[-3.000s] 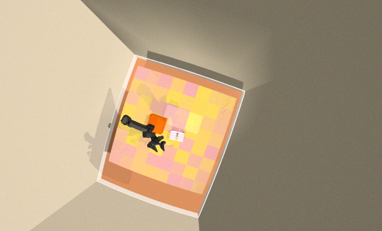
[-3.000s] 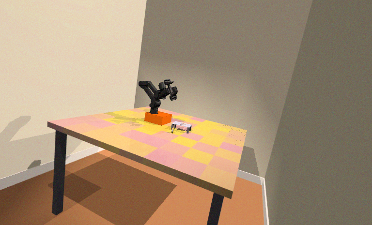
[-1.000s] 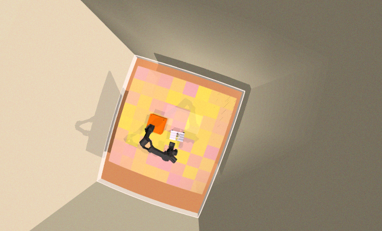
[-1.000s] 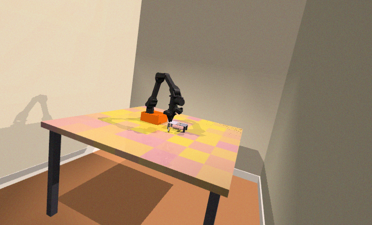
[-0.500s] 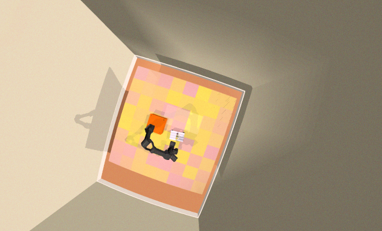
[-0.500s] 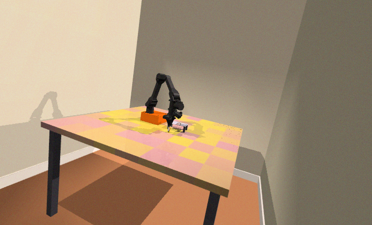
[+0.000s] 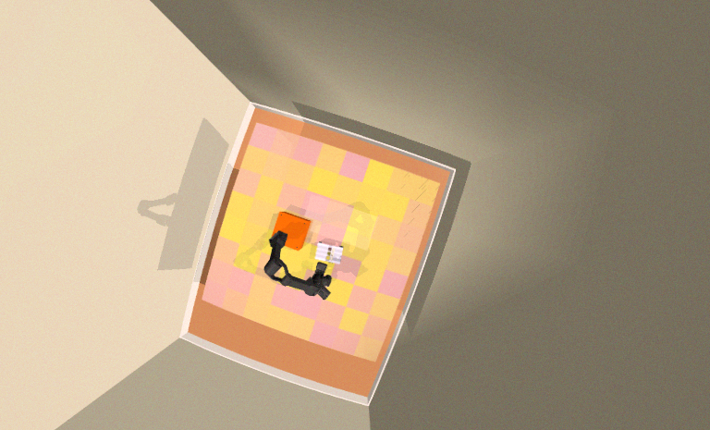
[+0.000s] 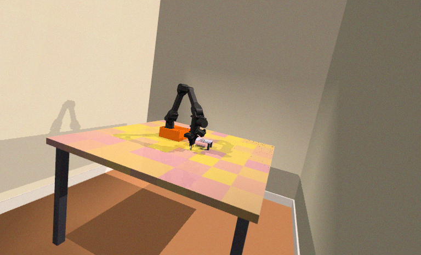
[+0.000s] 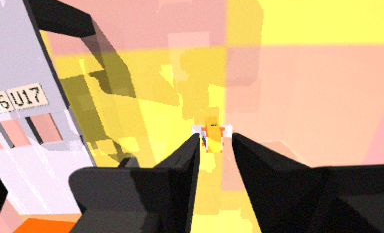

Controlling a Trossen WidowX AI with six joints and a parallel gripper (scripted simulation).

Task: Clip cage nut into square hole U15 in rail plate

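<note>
The gripper point(image 7: 321, 270) point(image 8: 191, 146) point(image 9: 215, 138) stands narrowly spread, pinching nothing. In the wrist view the cage nut point(image 9: 214, 138) lies in line with the gap between its tips, apparently on the table point(image 7: 389, 224) point(image 8: 155, 159) point(image 9: 310, 93); contact is hard to tell. If the tips come down off-centre, one could push a wing and twist or shove the nut; too narrow an approach could land on its wings. Toward nine to ten o'clock stands the rail plate point(image 7: 321, 253) point(image 8: 205, 141) point(image 9: 30, 168), whose near edge a sideways swing might clip. U15 is outside the wrist view; the legible U17 label point(image 9: 25, 97) invites choosing the wrong hole.
</note>
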